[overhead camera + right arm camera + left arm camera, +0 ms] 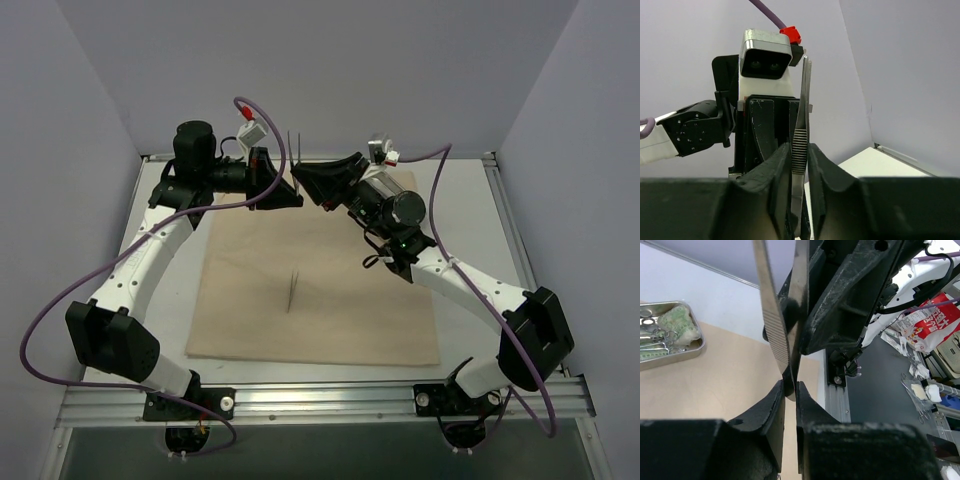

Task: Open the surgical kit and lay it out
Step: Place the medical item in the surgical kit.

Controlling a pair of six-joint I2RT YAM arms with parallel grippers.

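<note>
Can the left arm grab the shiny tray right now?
Probably not yet. The left gripper is shut on the tweezers, which the right gripper is letting go of. Nothing covers the steel tray on the cloth; only the full gripper hinders it.

White arms (150,258), black joints and jaws, purple cables (765,11).

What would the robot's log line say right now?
tweezers: held up in left gripper | left gripper: shut on tweezers | right gripper: letting go of tweezers | steel tray: on beige cloth
</note>
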